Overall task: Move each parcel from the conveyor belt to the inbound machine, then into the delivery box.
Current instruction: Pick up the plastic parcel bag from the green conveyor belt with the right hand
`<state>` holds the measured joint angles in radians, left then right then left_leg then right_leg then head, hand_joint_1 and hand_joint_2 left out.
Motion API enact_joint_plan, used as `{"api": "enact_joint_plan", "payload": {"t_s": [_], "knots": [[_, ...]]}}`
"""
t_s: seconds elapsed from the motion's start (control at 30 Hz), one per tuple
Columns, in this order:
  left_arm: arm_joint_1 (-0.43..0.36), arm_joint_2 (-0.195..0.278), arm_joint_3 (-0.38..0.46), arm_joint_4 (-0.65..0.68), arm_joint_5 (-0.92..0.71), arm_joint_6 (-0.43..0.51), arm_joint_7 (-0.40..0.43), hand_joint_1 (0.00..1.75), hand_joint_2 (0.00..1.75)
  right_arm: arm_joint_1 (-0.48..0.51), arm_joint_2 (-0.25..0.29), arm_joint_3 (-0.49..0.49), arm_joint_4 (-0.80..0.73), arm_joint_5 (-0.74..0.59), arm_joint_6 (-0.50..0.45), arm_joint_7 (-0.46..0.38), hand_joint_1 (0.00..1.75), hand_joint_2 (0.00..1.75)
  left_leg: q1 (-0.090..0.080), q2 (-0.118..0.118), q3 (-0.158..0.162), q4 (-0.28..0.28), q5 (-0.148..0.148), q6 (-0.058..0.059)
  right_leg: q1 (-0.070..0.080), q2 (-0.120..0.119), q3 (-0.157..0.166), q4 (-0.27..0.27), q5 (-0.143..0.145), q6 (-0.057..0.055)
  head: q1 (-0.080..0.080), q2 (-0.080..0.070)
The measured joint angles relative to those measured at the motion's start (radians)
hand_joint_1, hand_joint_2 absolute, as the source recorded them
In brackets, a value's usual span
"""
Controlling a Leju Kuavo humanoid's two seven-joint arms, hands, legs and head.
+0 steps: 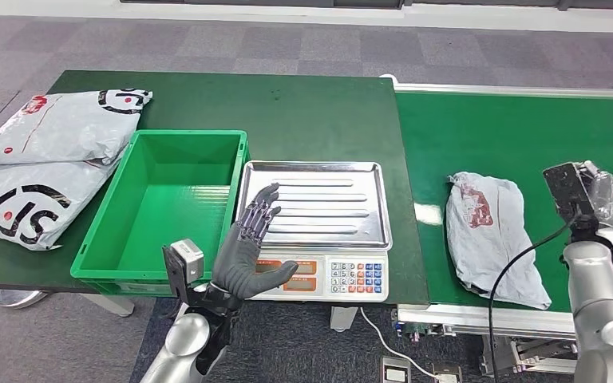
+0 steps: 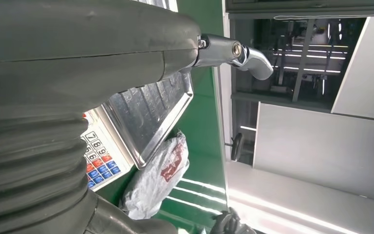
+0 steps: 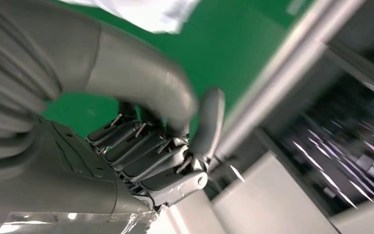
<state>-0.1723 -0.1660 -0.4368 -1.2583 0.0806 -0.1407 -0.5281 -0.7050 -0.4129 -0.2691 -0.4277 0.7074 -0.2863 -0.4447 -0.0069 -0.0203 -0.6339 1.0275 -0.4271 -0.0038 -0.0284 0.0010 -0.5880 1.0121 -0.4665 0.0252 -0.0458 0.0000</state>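
Observation:
A crumpled grey parcel (image 1: 491, 227) with a red print lies on the green conveyor belt (image 1: 527, 136), to the right of the scale; it also shows in the left wrist view (image 2: 158, 178). The inbound machine is a scale (image 1: 343, 278) with a bare steel tray (image 1: 319, 203). My left hand (image 1: 249, 249) hovers over the scale's front left corner, fingers spread, holding nothing. My right hand (image 1: 599, 191) is raised over the belt just right of the parcel; in the right wrist view (image 3: 141, 146) its fingers curl in around nothing. The green delivery box (image 1: 168, 207) stands left of the scale.
Two large grey mailer bags (image 1: 56, 128) (image 1: 32, 203) lie on the dark green table (image 1: 303, 104) left of the box. A white cable (image 1: 383, 339) hangs from the scale's front. The belt's metal frame (image 1: 487, 319) runs along its near edge.

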Motion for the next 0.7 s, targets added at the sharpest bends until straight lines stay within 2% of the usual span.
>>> {"api": "enact_joint_plan", "payload": {"t_s": [0.1, 0.2, 0.3, 0.47, 0.6, 0.7], "knots": [[-0.002, 0.000, 0.000, -0.001, -0.004, -0.007, 0.000, 0.00, 1.75, 0.017, 0.016, 0.002, -0.040, 0.044, -0.092, -0.031, 0.00, 1.75, 0.000, 0.000, 0.000, 0.000, 0.000, 0.000, 0.000, 0.000, 0.000, 0.000, 0.000, 0.000, 0.000, 0.000], [-0.011, 0.000, 0.000, 0.003, -0.007, -0.021, -0.001, 0.00, 1.75, 0.036, 0.038, 0.040, -0.056, 0.186, -0.154, 0.074, 0.00, 1.75, 0.000, 0.001, 0.000, 0.000, 0.000, 0.000, 0.000, 0.001, 0.000, 0.000, 0.000, 0.000, 0.000, 0.000], [-0.023, 0.000, 0.000, 0.011, -0.008, -0.034, -0.004, 0.00, 1.75, 0.052, 0.062, 0.112, -0.050, 0.295, -0.088, 0.217, 0.00, 1.75, 0.000, 0.002, 0.001, 0.000, 0.000, 0.000, 0.000, 0.002, -0.001, 0.000, 0.000, 0.000, 0.000, 0.000], [-0.029, 0.000, 0.000, 0.019, -0.009, -0.039, -0.005, 0.00, 1.75, 0.066, 0.087, 0.196, -0.033, 0.332, -0.012, 0.303, 0.00, 1.75, 0.000, 0.001, 0.000, 0.000, 0.001, 0.000, 0.000, 0.001, 0.000, 0.000, 0.000, 0.000, 0.000, 0.000], [-0.030, -0.001, 0.000, 0.025, -0.015, -0.046, 0.002, 0.00, 1.75, 0.070, 0.097, 0.250, -0.010, 0.387, 0.151, 0.461, 0.00, 1.75, 0.000, 0.001, 0.000, 0.000, 0.000, 0.000, 0.000, 0.001, 0.000, 0.000, 0.000, 0.000, 0.000, 0.000], [-0.030, -0.003, 0.000, 0.033, -0.021, -0.047, 0.004, 0.00, 1.75, 0.083, 0.110, 0.290, 0.010, 0.410, 0.206, 0.534, 0.00, 1.75, 0.000, 0.001, 0.000, 0.000, 0.000, 0.000, 0.000, 0.001, -0.001, 0.000, 0.000, 0.000, 0.000, 0.000]]}}
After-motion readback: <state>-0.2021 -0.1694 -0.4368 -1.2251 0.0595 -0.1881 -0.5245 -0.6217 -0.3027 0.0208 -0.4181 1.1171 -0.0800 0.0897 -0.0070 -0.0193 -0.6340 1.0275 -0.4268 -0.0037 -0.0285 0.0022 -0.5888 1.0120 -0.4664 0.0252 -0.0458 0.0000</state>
